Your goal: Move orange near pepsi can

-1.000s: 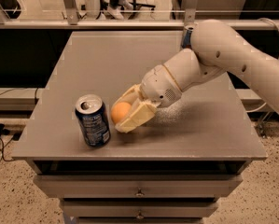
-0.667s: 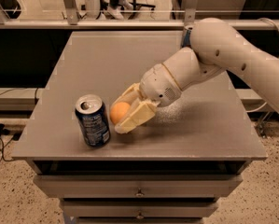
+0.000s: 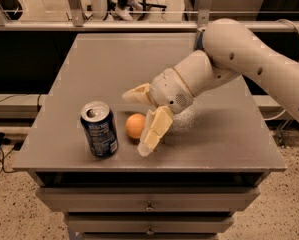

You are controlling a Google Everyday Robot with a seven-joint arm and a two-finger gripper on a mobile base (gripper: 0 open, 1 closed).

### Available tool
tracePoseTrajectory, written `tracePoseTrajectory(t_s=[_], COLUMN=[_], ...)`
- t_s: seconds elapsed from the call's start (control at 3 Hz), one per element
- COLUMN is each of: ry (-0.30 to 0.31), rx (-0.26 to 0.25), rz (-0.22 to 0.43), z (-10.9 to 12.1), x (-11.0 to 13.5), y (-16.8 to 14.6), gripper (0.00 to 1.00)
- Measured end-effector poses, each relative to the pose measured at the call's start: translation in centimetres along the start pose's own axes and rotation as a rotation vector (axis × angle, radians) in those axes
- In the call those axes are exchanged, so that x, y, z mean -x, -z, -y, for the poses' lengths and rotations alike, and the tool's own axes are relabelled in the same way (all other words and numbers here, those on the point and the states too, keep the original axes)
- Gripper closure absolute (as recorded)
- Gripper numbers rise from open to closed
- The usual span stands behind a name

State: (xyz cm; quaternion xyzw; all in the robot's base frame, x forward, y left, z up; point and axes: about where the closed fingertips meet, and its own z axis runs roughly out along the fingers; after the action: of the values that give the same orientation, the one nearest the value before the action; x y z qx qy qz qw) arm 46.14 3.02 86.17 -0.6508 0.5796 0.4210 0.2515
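The orange (image 3: 135, 125) sits on the table (image 3: 114, 64) near the front edge, just beside the pepsi can (image 3: 99, 129). The can stands upright to the left of the orange in the picture, w/ a small gap btw them. The gripper (image 3: 135, 124) is low over the table, right at the orange. Its two fingers (image 3: 154, 130) are spread wide apart & hold nothing. One finger is down beside the orange, maybe touching it; can't tell. The other is behind the orange, a bit higher. The big white arm (image 3: 239, 59) comes in from the picture's right. Drawers (image 3: 149, 201) sit under the table top.
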Motion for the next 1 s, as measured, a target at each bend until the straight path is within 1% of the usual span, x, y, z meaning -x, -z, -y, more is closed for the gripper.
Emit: tracePoseTrajectory(t_s=[0.33, 1.0], ry=[-0.007, -0.010], rx=[-0.016, -0.253], rz=[0.001, -0.008], z=[0.0, -1.1], x=[0.1, 1.1], y=[0.9, 13.1], gripper=[0.00, 0.00])
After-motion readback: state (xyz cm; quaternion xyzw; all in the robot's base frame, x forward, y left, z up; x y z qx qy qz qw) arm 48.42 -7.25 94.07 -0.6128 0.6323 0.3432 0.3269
